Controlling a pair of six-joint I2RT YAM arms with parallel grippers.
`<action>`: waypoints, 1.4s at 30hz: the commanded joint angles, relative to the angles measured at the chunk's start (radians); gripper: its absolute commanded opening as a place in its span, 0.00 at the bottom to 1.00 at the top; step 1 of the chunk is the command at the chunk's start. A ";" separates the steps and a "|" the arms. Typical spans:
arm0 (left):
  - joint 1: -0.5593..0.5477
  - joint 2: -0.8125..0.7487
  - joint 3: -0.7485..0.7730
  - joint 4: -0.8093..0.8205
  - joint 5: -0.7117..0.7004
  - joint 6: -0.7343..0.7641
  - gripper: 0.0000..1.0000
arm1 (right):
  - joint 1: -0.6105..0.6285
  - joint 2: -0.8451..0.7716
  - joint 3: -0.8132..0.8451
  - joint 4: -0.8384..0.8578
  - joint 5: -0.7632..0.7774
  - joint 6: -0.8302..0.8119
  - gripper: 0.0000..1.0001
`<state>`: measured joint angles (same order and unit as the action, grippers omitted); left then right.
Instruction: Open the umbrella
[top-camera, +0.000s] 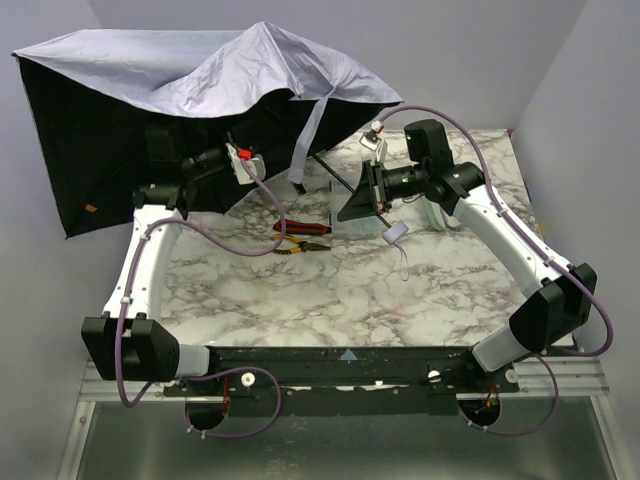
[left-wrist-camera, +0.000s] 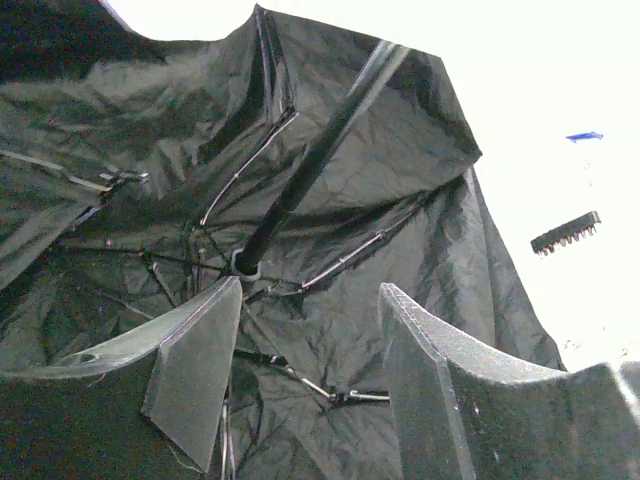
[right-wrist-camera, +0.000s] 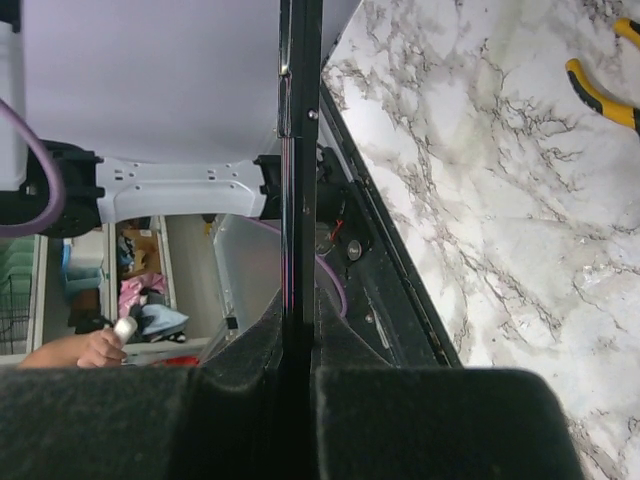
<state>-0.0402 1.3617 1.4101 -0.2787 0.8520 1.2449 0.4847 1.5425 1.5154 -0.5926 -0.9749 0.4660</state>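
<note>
The umbrella (top-camera: 200, 65) stands spread at the back left, with a pale lavender-white canopy on top and a black underside facing me. My left gripper (top-camera: 238, 160) reaches under the canopy. In the left wrist view it is open and empty (left-wrist-camera: 310, 310), facing the black underside (left-wrist-camera: 420, 170), the ribs and the hub where the black shaft (left-wrist-camera: 300, 180) meets them. My right gripper (top-camera: 358, 200) is shut on the thin black shaft (right-wrist-camera: 300, 150) and holds it above the table. The small lavender handle (top-camera: 395, 235) hangs just right of that gripper.
Red and yellow pliers (top-camera: 300, 238) lie on the marble table (top-camera: 330, 300) between the arms, and parts of two yellow handles show in the right wrist view (right-wrist-camera: 600, 95). A black toothed strip (left-wrist-camera: 565, 232) lies to the right in the left wrist view. Grey walls close in behind and beside the table.
</note>
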 joint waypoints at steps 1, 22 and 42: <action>-0.008 -0.079 -0.189 0.281 0.041 -0.003 0.55 | 0.006 -0.039 -0.009 0.116 -0.095 0.006 0.00; -0.117 0.038 -0.326 0.841 -0.301 0.210 0.35 | 0.006 -0.070 -0.025 0.056 -0.085 -0.077 0.00; -0.148 0.148 -0.260 0.799 -0.393 0.331 0.23 | 0.006 -0.076 -0.015 0.002 -0.090 -0.123 0.00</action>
<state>-0.1894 1.4960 1.1236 0.5224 0.5117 1.5524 0.4850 1.5108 1.4799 -0.6353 -1.0100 0.3939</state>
